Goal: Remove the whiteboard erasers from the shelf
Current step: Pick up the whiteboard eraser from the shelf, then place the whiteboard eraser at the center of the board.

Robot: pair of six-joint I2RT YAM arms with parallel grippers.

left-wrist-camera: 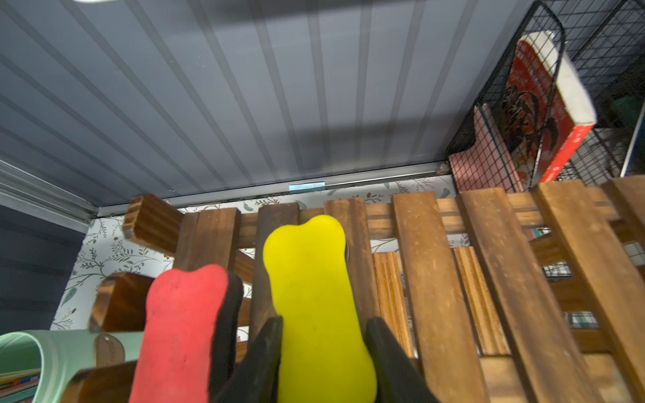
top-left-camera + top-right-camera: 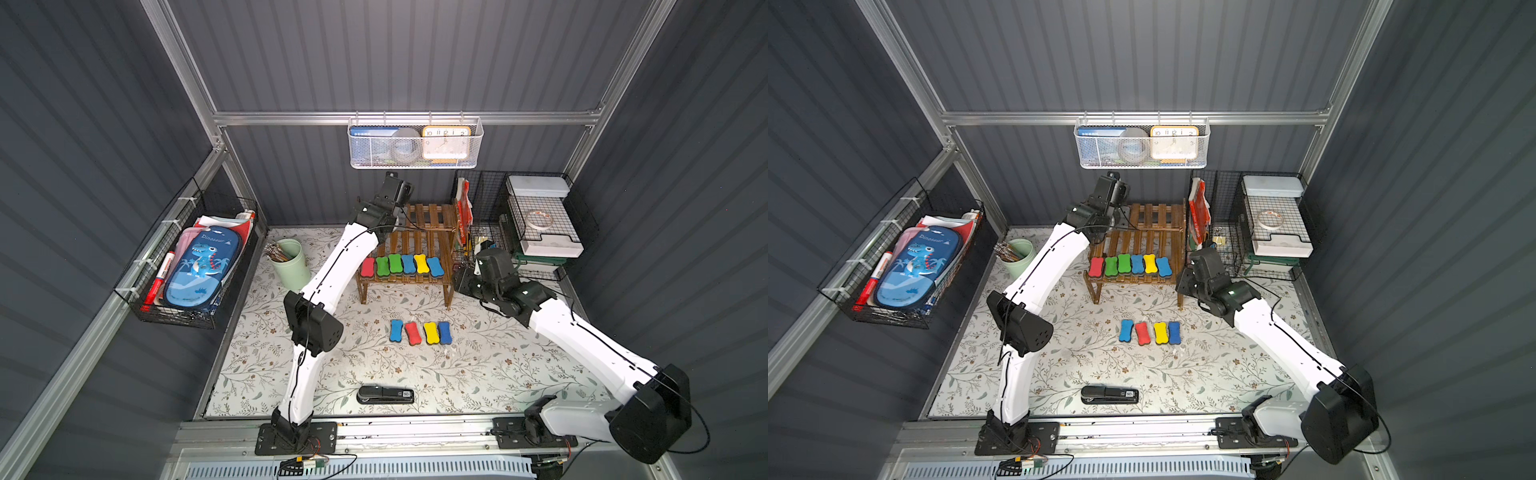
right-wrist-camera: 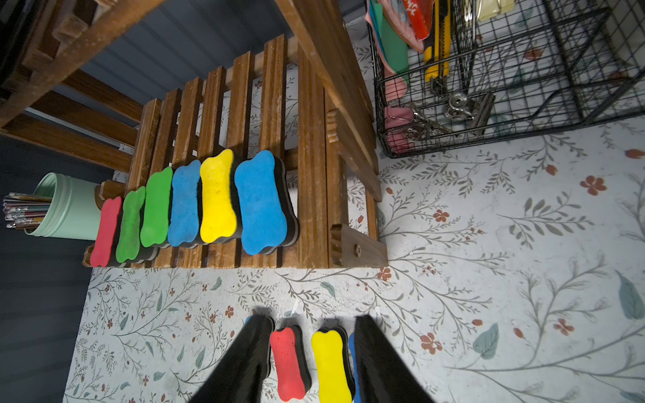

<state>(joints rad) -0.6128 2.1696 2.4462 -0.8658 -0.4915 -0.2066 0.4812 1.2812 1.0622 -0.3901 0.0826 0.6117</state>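
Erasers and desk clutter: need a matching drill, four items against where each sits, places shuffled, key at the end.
Items
1. yellow eraser in the left wrist view
2. green erasers
3. stapler
4. pencil cup

Places
A. table, near its front edge
B. shelf, lower tier
C. table, next to the shelf
D. shelf's top tier, flanked by the jaws of the left gripper

Pairs: 1-D, 2-B, 3-A, 4-C

My left gripper [image 1: 324, 324] looks like matt black plastic; the yellow eraser [image 1: 314, 279] is smooth matt foam; the shelf [image 1: 436, 279] is rough, stained wood.
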